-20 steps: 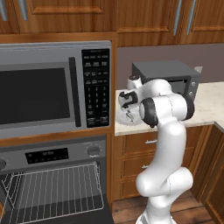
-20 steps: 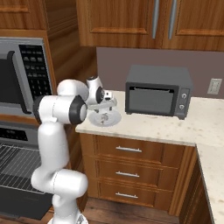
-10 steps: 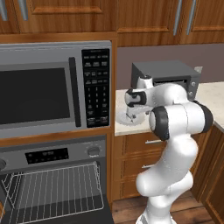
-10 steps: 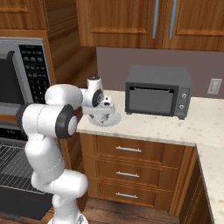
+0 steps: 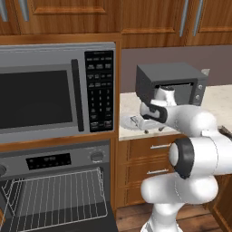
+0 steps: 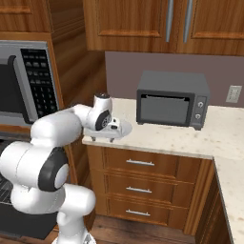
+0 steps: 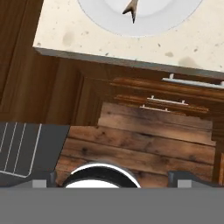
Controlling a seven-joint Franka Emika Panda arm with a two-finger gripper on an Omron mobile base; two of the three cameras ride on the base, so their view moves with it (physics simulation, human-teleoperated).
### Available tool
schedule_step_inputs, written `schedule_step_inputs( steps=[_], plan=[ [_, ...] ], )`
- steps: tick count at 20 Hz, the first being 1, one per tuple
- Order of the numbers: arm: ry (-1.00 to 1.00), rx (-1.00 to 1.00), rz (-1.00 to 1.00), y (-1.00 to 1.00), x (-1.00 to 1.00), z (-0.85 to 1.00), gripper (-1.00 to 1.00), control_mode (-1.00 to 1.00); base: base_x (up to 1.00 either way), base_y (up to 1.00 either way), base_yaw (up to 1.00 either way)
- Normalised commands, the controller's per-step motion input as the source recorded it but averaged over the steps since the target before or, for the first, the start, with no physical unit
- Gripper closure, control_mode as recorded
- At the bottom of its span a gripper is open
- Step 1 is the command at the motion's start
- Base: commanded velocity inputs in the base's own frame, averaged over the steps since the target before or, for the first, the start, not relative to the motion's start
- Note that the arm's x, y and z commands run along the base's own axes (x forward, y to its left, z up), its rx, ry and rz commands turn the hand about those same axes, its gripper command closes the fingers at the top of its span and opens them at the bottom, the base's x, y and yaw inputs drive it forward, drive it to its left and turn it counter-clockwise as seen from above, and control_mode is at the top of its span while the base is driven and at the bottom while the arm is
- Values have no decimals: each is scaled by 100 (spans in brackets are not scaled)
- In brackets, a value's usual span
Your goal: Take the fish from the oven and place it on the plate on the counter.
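The pale round plate (image 7: 144,22) lies near the counter's (image 7: 197,43) front corner, and the fish (image 7: 131,9) rests on it, only its dark tail end showing at the top of the hand view. My gripper (image 7: 113,178) stands open with nothing between its fingers, over the counter edge and pointing down past the drawers. In the left base view my gripper (image 5: 153,129) hangs just right of the plate (image 5: 131,122). In the right base view my gripper (image 6: 103,138) covers part of the plate (image 6: 123,127). The oven (image 5: 50,158) stands open, its wire rack (image 5: 59,195) bare.
A large microwave (image 5: 45,95) sits above the oven. A dark toaster oven (image 6: 171,105) stands on the counter (image 6: 190,138) behind the plate. Wooden drawers (image 6: 138,164) with bar handles lie below the counter, upper cabinets above. My white elbow (image 5: 199,154) bulks in front of the drawers.
My hand has drawn back from above the plate toward the counter's front edge and dropped lower, while the elbow swung round. The gripper has stayed open.
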Motion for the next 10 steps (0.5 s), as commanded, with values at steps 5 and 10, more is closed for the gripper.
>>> schedule_step_inputs(
  steps=[5, 10],
  plan=[
    [0, 8, -4, -10, -100, 21, -100, -100, 0, 0, 0],
    [0, 2, -8, -9, -95, 34, -100, -100, 0, 0, 0]
  ],
)
